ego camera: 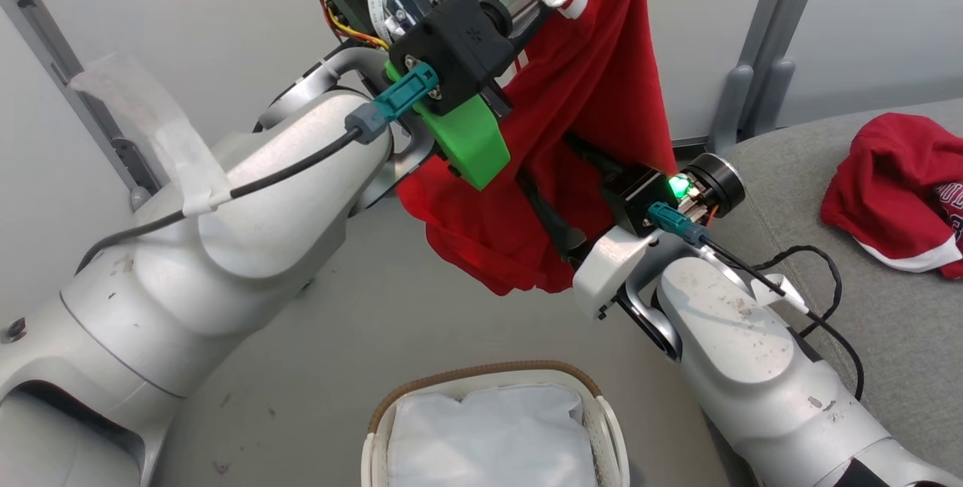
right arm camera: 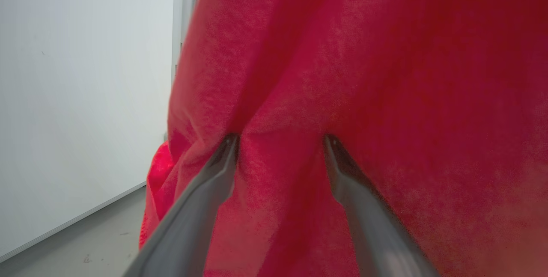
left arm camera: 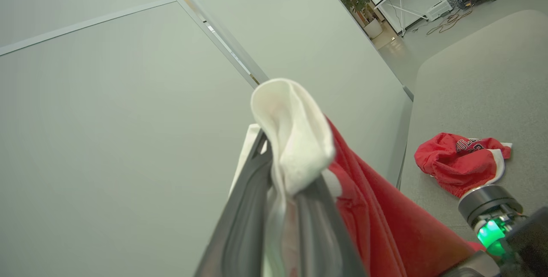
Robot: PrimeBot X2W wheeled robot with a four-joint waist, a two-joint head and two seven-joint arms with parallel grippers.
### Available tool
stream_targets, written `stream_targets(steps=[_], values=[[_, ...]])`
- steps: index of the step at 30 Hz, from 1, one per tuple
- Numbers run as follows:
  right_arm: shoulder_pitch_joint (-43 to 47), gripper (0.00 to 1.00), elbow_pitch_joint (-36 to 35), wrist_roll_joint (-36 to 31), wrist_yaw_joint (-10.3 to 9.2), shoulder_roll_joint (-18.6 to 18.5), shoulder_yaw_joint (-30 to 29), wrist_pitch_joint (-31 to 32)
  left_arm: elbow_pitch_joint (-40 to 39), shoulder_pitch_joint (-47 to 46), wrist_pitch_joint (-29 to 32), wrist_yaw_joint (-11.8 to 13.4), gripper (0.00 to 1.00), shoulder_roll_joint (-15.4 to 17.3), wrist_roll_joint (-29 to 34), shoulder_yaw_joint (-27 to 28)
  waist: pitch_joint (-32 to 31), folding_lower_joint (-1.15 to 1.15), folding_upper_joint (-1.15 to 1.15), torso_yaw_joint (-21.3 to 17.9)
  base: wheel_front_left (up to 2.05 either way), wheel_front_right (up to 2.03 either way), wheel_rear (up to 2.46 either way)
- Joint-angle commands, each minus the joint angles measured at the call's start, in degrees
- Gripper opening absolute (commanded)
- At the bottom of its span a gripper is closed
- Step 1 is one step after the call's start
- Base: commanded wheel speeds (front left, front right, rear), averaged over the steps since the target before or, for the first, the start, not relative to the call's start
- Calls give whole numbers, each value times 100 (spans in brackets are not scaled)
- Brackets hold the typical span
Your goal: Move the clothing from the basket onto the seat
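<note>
We see one red garment [ego camera: 579,133] hanging long-axis vertical, white trim uppermost, above the floor [ego camera: 361,321], beyond the basket [ego camera: 421,388] and beside the seat [ego camera: 888,321], where a second garment [ego camera: 895,186] lies crumpled. The raised left gripper [left arm camera: 286,170] is clenched on the trim. The right gripper [right arm camera: 280,140] reaches in sideways, fingers spread, tips pressing the cloth, whose top is cut off in the head view.

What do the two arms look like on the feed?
Both are rounded silver shells, scuffed, with black cables on teal plugs. Left arm: white tape on the cable, bright green block at the black wrist. Right arm: white bracket, green wrist light. Fingers long, dark grey.
</note>
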Motion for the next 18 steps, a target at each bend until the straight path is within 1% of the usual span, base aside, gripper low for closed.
stream_targets(steps=[1, 2, 3, 6, 10, 12, 18], values=[[-81, 100, 72, 80, -6, -18, 28, -26, -48, 55, -41, 1, 0, -44, -73, 18, -3, 0, 0, 32, 0, 0, 0], [-112, 99, 107, 111, -6, -18, 46, -26, -65, 67, -34, 1, 0, -59, -91, 8, -3, 0, 0, 45, 0, 0, 0], [-149, 45, 146, 146, -6, -18, 61, -26, -86, 89, -32, 1, 0, -81, -124, 0, -1, 0, 0, 57, 0, 0, 0], [-208, 32, 202, 236, -6, -18, 107, -26, -155, 131, -35, 1, 0, -118, -171, -15, 5, 0, 0, 89, 0, 0, 0], [-272, 20, 173, 303, -6, -18, 181, -26, -221, 148, -26, 15, 0, -144, -200, -37, 18, 0, 0, 113, 0, 0, 0], [-298, 0, 152, 313, -6, -18, 210, -26, -241, 148, -21, 30, 0, -147, -205, -48, 25, 0, 0, 119, 0, 0, 0], [-230, 0, 85, 287, -6, -18, 274, -27, -188, 205, -15, 65, 0, -61, -251, -49, 50, 0, 0, 102, 0, 0, 0]])
